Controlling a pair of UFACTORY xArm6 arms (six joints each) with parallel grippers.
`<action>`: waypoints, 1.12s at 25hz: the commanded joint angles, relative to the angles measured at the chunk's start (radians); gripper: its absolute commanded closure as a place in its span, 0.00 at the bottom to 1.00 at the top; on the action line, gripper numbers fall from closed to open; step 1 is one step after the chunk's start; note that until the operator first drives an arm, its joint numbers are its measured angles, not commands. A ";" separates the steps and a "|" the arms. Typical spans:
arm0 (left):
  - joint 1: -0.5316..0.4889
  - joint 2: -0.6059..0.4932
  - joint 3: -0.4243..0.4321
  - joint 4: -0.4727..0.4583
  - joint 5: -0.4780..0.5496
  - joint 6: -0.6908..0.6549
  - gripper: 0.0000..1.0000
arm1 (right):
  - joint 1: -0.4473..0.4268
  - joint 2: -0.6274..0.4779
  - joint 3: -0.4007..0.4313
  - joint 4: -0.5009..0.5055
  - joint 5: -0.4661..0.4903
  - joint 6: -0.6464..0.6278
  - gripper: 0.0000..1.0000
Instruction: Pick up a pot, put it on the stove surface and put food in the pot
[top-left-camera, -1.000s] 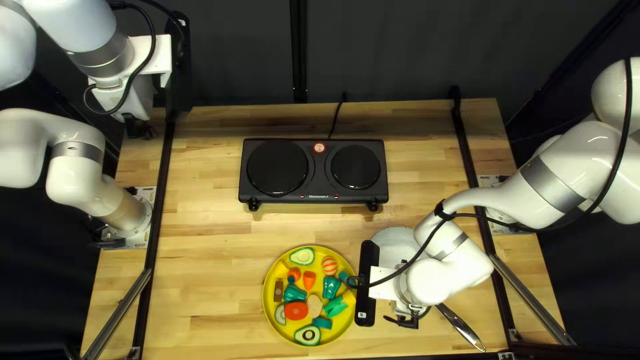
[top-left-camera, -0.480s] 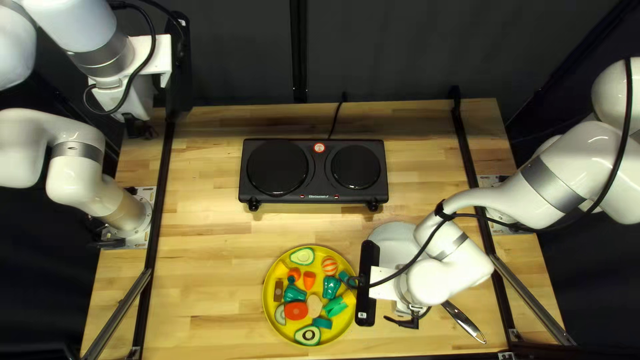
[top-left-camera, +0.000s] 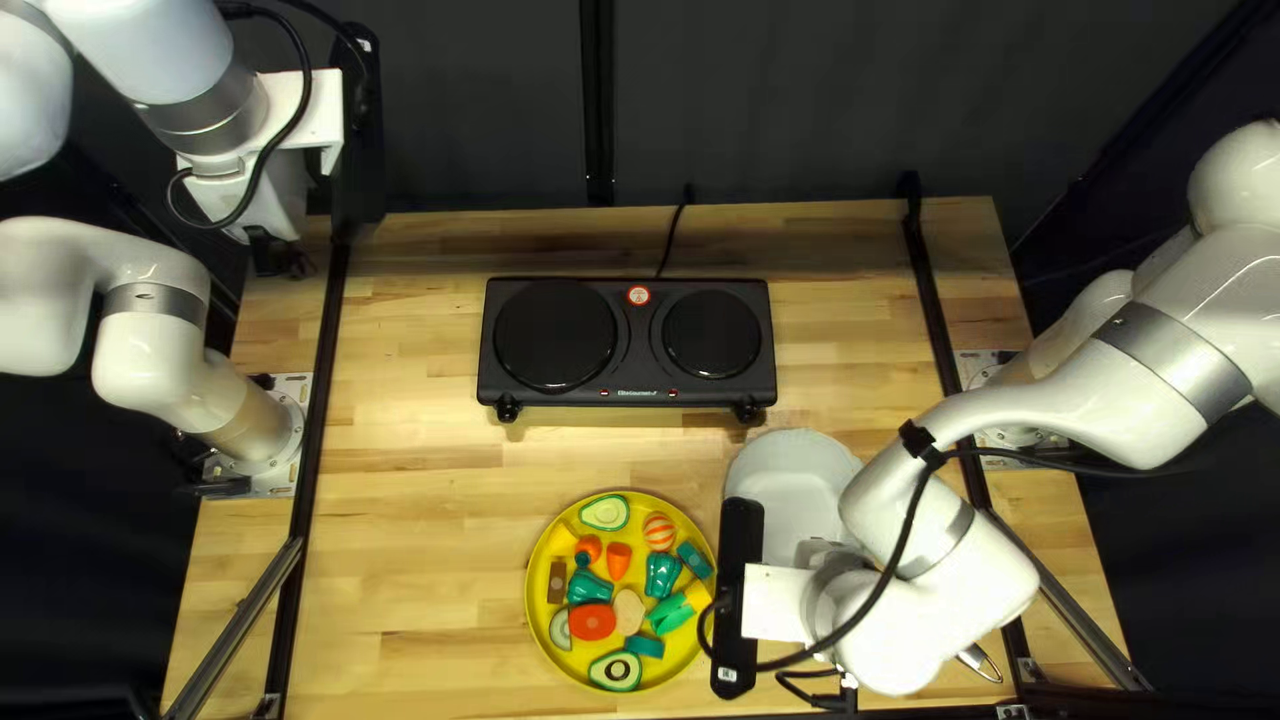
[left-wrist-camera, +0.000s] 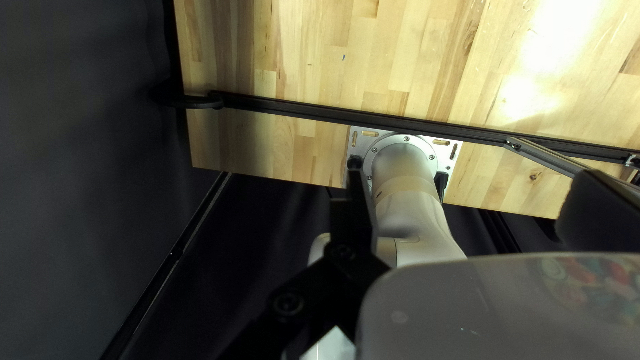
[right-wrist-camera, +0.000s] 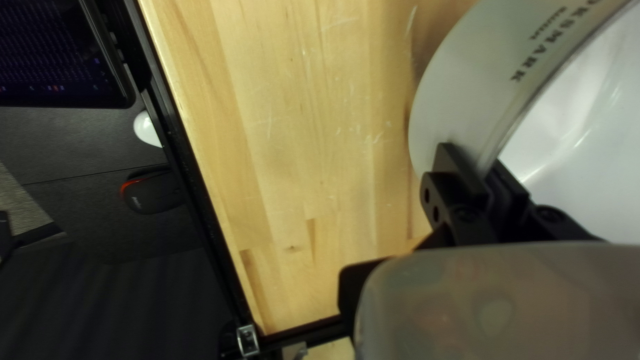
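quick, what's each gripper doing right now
Left gripper: cannot tell whether it is open or shut.
Right gripper: shut on the pot's wall, one jaw inside, one outside.

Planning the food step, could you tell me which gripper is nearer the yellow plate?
The right gripper, shut on the pot, is beside the plate; the left gripper hangs near the table's left edge.

Note that your right hand (top-left-camera: 819, 550) is clamped on the wall of the white pot (right-wrist-camera: 460, 93), one finger (right-wrist-camera: 459, 175) outside, one inside. The pot is located above the wooden counter (right-wrist-camera: 320, 133). Beyond the black edge rail (right-wrist-camera: 200, 220), observe a dark mouse (right-wrist-camera: 152, 193) and a screen (right-wrist-camera: 50, 53).
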 commanded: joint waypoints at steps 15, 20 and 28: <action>0.000 0.000 0.000 0.000 0.000 0.000 0.00 | -0.160 0.223 -0.375 -0.065 0.169 -0.417 1.00; 0.000 0.000 0.000 0.000 0.000 0.000 0.00 | -0.158 0.211 -0.349 -0.073 0.157 -0.409 1.00; 0.000 0.000 0.000 0.000 0.000 0.000 0.00 | -0.255 0.220 -0.317 -0.117 0.064 -0.441 1.00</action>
